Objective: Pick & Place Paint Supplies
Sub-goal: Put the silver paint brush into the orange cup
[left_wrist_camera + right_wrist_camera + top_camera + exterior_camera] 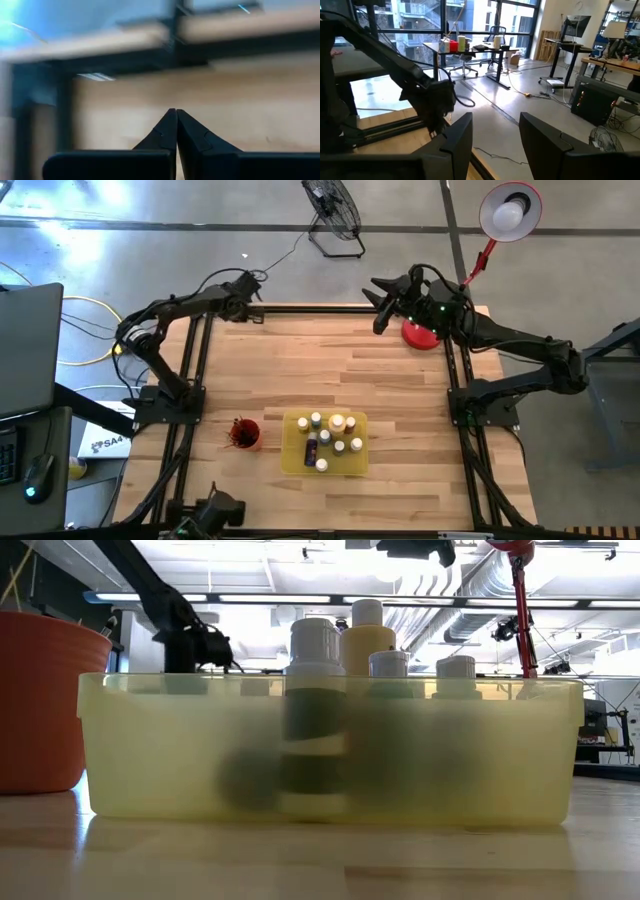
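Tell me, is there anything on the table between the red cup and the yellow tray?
No. In the high view, only a narrow strip of bare wooden table separates the red cup from the yellow tray holding the paint bottles.

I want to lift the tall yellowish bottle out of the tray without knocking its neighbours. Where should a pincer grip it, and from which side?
Probably from straight above, gripping the pale cap and neck of the yellowish bottle. It stands upright, rising higher than the other bottles, and the yellow tray wall hides its body in the low view, so a sideways approach looks blocked. The open right pincer is far off, at the table's back edge.
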Robot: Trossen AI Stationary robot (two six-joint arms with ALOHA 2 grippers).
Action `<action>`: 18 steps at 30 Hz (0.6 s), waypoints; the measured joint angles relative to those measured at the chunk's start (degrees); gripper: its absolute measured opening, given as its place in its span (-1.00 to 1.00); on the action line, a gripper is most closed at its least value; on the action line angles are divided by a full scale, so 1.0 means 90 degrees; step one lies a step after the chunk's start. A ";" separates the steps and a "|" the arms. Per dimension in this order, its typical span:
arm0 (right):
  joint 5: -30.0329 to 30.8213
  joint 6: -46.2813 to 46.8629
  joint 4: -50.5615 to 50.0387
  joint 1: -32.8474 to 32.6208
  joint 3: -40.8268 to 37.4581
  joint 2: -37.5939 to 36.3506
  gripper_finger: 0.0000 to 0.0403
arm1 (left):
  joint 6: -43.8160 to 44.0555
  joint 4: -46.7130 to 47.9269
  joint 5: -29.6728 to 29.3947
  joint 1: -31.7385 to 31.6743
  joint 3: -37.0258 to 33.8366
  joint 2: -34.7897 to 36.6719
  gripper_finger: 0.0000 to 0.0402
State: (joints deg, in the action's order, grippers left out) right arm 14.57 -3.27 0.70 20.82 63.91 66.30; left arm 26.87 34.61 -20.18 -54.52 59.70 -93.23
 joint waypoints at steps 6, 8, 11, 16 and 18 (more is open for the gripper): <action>0.0000 0.0025 -0.0003 -0.0002 0.0000 0.0000 -0.24 | -0.0359 0.0216 -0.0900 -0.0305 0.0002 0.0127 -1.00; 0.0000 0.0036 -0.0001 -0.0002 0.0000 0.0000 -0.24 | -0.0081 0.0385 -0.0910 -0.0531 0.0003 0.0099 -1.00; -0.0005 0.0036 -0.0003 -0.0007 -0.0001 0.0000 -0.24 | 0.0079 0.0332 -0.0892 -0.0581 0.0033 0.0068 -1.00; -0.0016 0.0044 -0.0001 -0.0007 -0.0001 0.0000 -0.24 | 0.0632 0.0274 -0.0866 -0.0568 0.0131 -0.0022 -1.00; -0.0017 0.0044 -0.0001 -0.0008 -0.0001 0.0000 -0.24 | 0.0859 0.0174 -0.0839 -0.0573 0.0165 -0.0042 -1.00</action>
State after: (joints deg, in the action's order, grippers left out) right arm 14.41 -2.87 0.69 20.75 63.90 66.30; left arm 34.60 36.17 -27.73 -59.68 61.19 -93.61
